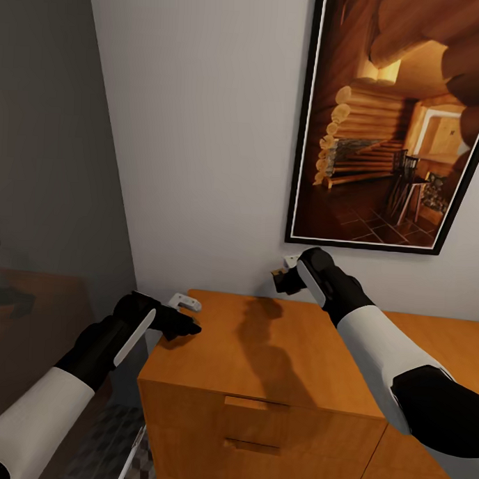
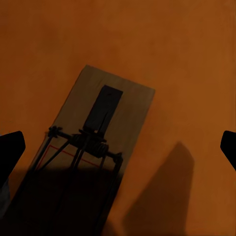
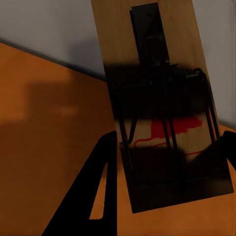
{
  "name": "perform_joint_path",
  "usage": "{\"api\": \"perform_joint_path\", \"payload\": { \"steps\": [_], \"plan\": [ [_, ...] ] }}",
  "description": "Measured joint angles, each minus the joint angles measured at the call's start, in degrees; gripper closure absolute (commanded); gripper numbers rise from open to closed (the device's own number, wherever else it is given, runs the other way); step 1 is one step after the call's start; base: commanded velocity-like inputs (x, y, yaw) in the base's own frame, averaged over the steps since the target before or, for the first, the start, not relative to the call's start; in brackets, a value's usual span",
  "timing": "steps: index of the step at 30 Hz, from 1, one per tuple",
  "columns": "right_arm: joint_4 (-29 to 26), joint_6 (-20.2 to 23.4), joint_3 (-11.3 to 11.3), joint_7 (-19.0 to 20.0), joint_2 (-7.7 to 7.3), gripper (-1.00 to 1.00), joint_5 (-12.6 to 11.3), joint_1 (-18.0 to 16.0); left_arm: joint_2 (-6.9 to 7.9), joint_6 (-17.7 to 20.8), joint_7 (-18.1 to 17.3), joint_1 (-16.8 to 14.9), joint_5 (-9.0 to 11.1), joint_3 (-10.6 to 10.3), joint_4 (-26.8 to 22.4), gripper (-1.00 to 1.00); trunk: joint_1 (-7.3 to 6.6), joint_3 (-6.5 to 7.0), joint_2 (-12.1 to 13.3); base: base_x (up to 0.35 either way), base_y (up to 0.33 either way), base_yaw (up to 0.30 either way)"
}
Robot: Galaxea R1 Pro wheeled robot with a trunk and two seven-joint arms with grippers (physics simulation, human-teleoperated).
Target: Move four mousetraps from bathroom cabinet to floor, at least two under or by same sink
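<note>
Mousetrap [image 3: 162,108] pinched in right gripper [image 1: 283,275], lifted above back of cabinet [image 1: 262,352] top near wall [image 1: 202,140]; trap's lower end in shadow between fingers, red print partly hidden. Second mousetrap [image 2: 98,142] lies flat on cabinet top beneath left gripper [image 1: 187,317]; fingertips [image 2: 11,150] spread wide, holding nothing, near half of trap shadowed. Framed picture [image 1: 391,121] cut off by frame edge. Bathroom floor [image 1: 112,443] barely visible beside cabinet.

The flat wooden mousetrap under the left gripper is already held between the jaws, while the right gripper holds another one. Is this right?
Not quite. In the left wrist view the flat wooden mousetrap lies free on the orange-brown cabinet top, jaws apart. The right gripper does hold another mousetrap.
</note>
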Motion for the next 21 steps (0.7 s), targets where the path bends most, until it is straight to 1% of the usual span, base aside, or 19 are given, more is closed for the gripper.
{"api": "perform_joint_path", "payload": {
  "steps": [11,17,21],
  "plan": [
    [0.0,0.0,0.1,0.0,-0.22,1.0,0.0,0.0,0.28,0.1,-0.1,0.0,-0.2,0.0,0.0,-1.0,0.0,0.0,0.0,0.0,0.0,0.0],
    [0.0,0.0,0.1,-0.1,-0.2,1.0,0.1,0.0,1.39,0.3,-0.1,0.0,-0.2,0.0,-0.7,-1.0,0.0,0.0,0.0,0.0,0.0,0.0],
    [0.0,0.0,0.1,-0.2,-0.18,1.0,0.1,0.0,1.79,0.4,-0.1,0.0,-0.2,0.0,-0.8,-1.0,0.0,0.0,0.0,0.0,0.0,0.0]
  ]
}}
